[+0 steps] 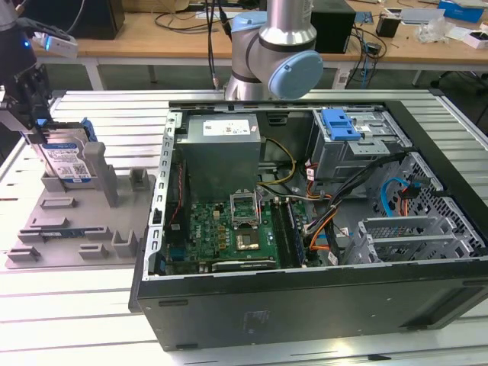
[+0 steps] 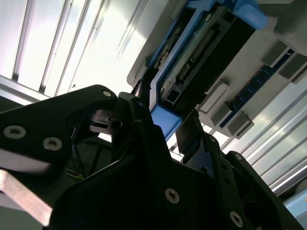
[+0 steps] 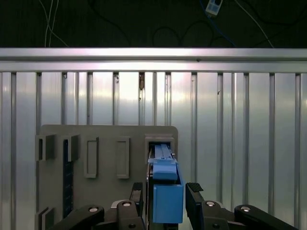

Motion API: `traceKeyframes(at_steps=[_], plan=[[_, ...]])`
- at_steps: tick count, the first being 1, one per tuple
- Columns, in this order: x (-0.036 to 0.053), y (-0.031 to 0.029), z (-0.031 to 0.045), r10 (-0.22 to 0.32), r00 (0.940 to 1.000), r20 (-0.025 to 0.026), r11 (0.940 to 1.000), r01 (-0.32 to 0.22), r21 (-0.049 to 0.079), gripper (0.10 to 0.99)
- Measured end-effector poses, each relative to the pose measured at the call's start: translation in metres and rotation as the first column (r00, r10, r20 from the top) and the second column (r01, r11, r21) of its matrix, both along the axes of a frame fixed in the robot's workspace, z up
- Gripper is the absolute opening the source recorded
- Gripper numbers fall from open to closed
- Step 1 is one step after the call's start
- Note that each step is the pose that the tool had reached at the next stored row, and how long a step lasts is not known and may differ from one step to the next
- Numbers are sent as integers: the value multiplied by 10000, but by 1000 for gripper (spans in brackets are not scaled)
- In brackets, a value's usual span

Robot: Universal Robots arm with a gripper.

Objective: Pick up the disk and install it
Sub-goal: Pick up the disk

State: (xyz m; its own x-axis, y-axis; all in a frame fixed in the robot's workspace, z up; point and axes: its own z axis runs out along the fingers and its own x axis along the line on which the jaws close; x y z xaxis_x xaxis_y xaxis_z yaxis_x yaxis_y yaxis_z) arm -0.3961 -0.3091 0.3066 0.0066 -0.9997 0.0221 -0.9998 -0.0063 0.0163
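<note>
I'm seeing the disk point(image 3: 166, 165) standing on edge in the rack's point(image 3: 110, 139) corner slot, right under the gripper point(image 3: 165, 191). Fingers are straddling its flat faces, unclamped (slim gaps either side), top edge running between them.

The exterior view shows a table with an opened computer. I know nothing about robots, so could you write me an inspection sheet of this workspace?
Surface: ribbed aluminium table, carrying a grey plastic fixture tray and an open black computer case.
Job's things: flat silver hard disk with a blue plastic bracket stands upright in a tray slot, not yet in the case.
Clutter: a memory stick in another slot of the tray.
Grippers: black gripper is open, one finger on each side of the disk's bracket, with narrow gaps in the first wrist view.
Cables: orange, yellow and blue wires run inside the case.
Surroundings: wooden desks behind, with boxes and cords.
</note>
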Motion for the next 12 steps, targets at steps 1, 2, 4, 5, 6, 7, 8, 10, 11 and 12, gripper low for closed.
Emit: traceKeyframes(at_steps=[1,2,4,5,6,7,8,10,11,12], plan=[[0,2,-1,0,10000,0,10000,0,0,482],[-1,3,-2,1,10000,-1,10000,-1,-1,482],[-2,4,-4,1,10000,-3,10000,-1,-1,482],[-3,4,-6,0,10000,-1,10000,0,-1,482],[-4,4,-7,0,10000,-1,10000,0,0,482],[-4,4,-9,0,10000,0,10000,0,1,482],[-4,4,-12,0,10000,0,10000,0,0,482],[-4,5,-16,0,10000,1,10000,0,1,482],[-4,4,-17,0,10000,0,10000,0,0,482],[-4,4,-19,0,10000,0,10000,0,0,482]])
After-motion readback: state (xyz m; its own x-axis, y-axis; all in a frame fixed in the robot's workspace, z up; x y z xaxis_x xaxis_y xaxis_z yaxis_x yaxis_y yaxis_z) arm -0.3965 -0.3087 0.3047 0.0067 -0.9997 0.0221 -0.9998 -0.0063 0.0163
